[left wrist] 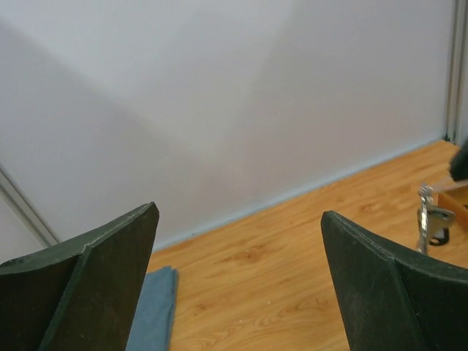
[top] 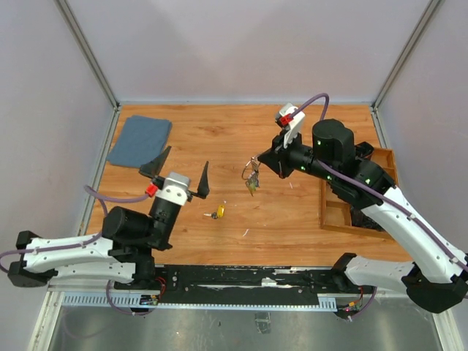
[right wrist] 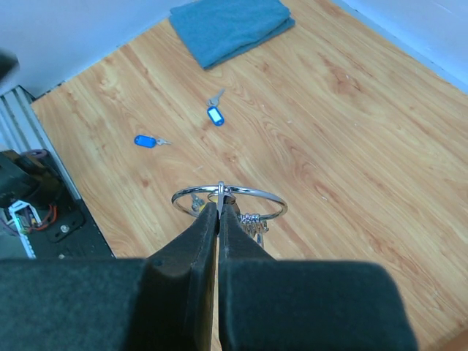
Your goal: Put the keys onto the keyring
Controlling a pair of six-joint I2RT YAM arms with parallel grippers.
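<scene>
Right gripper [right wrist: 219, 212] pinched shut on keyring [right wrist: 229, 201], mid-frame in its wrist view, a few hung keys [right wrist: 254, 221] dangling off it. Left gripper [top: 188, 155] spread wide, holding nothing, left-centre of top view. Two blue-tagged loose keys [right wrist: 214, 115] lie on table [right wrist: 351, 131], upper left

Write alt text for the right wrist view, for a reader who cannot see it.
The right gripper, shut, pinches a thin silver keyring over a wooden table, with several small keys hanging from the ring. Beyond it a blue-tagged key and a second blue-tagged key lie loose on the wood, with a folded blue cloth farther off.
</scene>
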